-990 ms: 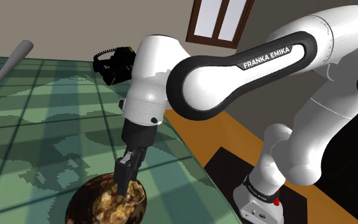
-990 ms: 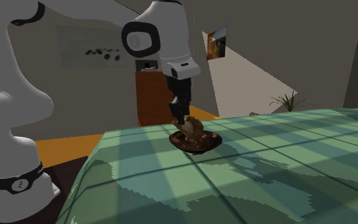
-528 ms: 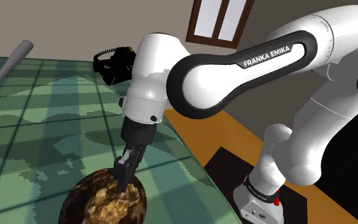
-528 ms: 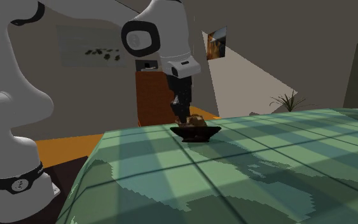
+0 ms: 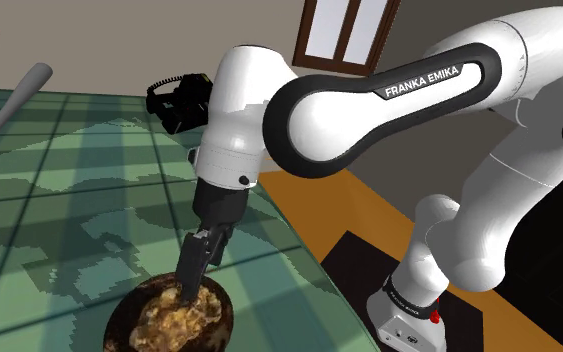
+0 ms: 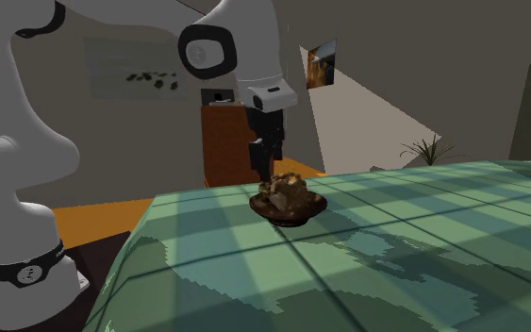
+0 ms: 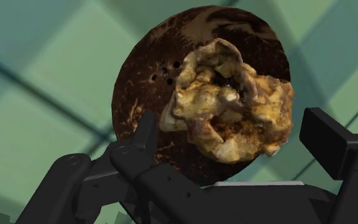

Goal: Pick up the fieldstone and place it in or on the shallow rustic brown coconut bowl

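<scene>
Fieldstone [image 7: 228, 102], lumpy, rigid and likely heavy, rests in the brown bowl [image 7: 145, 83] just beyond the released claw [image 7: 233, 122]; its rough flanks look best for gripping.

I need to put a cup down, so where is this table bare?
Bare: the green table between the bowl and the grey rod, and the stretch toward the second exterior view's right. Crowded: the edge by the arm, with bowl, stone and open gripper.

Three views, one bowl [image 5: 117, 320] (wrist nearest)
</scene>
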{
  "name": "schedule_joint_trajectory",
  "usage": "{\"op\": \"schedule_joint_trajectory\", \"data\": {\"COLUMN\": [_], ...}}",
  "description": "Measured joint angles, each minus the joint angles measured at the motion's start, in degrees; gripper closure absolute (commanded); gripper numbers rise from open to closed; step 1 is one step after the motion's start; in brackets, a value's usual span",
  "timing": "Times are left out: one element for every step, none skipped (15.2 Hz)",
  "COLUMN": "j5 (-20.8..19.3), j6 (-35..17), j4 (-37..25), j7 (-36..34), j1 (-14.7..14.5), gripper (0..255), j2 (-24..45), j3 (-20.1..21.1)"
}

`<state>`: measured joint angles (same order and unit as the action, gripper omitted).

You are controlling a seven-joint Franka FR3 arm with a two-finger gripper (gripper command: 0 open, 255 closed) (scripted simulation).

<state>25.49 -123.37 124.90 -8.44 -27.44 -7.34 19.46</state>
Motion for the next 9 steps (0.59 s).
{"op": "schedule_joint_trajectory", "data": {"j5": [0.0,-0.2,-0.3,-0.3,-0.3,-0.4,-0.4,-0.4,-0.4], "j6": [1.8,3.6,4.4,4.8,4.9,5.0,5.0,5.0,5.1], "j4": [-0.6,-1.6,-2.0,-2.2,-2.3,-2.3,-2.3,-2.3,-2.3], "j7": [0.0,0.1,-0.1,-0.2,-0.2,-0.2,-0.2,-0.2,-0.2], "j1": [0.3,0.6,0.6,0.7,0.7,0.7,0.7,0.7,0.7], "gripper": [0,0,0,0,0,0,0,0,0], "j2": [-1.2,-1.9,-2.2,-2.4,-2.4,-2.5,-2.5,-2.5,-2.5], "j3": [-0.4,-0.9,-1.0,-1.1,-1.1,-1.1,-1.1,-1.1,-1.1]}}
